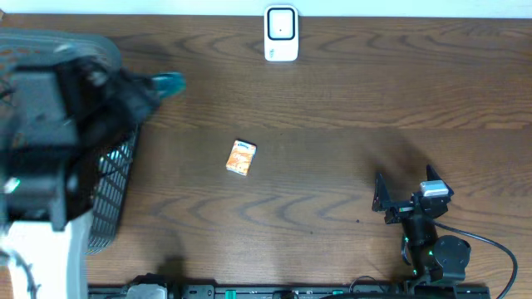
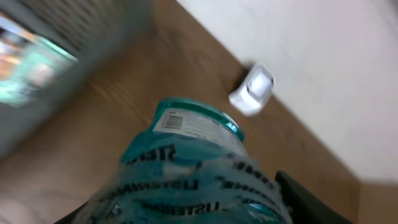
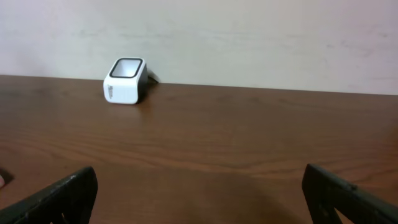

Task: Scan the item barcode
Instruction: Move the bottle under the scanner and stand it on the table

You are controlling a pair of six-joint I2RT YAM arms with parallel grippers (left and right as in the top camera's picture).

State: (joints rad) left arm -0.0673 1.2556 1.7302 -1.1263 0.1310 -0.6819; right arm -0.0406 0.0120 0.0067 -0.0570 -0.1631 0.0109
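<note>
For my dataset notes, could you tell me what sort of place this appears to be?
Probably a mock shop checkout on a lab bench: a white barcode scanner and a small orange box on the wooden table, a mesh basket and a teal bottle.

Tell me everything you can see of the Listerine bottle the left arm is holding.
The Listerine bottle is teal, see-through plastic with dark lettering on a printed sleeve and a white printed label at its far end. The left gripper holds it above the table, far end roughly toward the white scanner. Blur hides the label's detail.
</note>
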